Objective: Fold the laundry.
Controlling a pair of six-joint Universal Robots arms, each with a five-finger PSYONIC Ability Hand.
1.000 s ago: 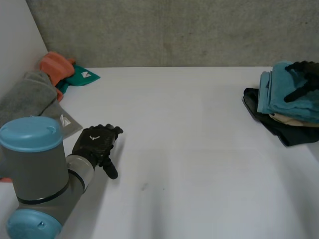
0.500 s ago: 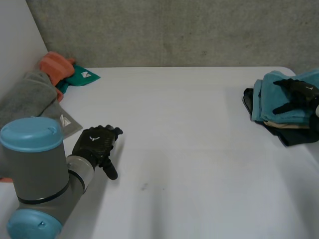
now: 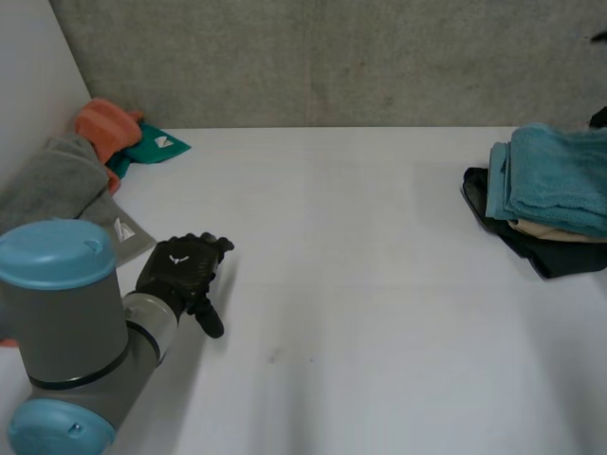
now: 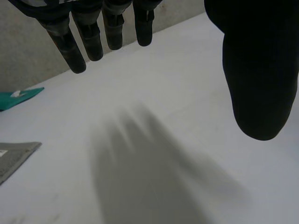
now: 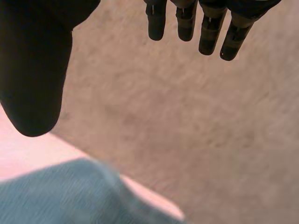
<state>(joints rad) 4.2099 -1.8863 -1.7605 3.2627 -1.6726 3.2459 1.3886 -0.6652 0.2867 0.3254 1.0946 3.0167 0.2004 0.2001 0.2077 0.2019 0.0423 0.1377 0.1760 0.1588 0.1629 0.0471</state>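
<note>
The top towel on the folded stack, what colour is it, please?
The top towel is teal, clearest in the head view.

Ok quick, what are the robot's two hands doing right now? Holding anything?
Left hand: open, fingers straight, holding nothing.
Right hand: open, fingers straight, holding nothing, by the teal towel.

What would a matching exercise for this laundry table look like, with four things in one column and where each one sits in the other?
1. teal towel
2. orange cloth
3. black cloth
4. left hand

A. bottom of the pile at the right
B. far left, by the wall
C. open above bare table, near the grey cloth
D. top of the pile

Pairs: 1-D, 2-B, 3-A, 4-C.
</note>
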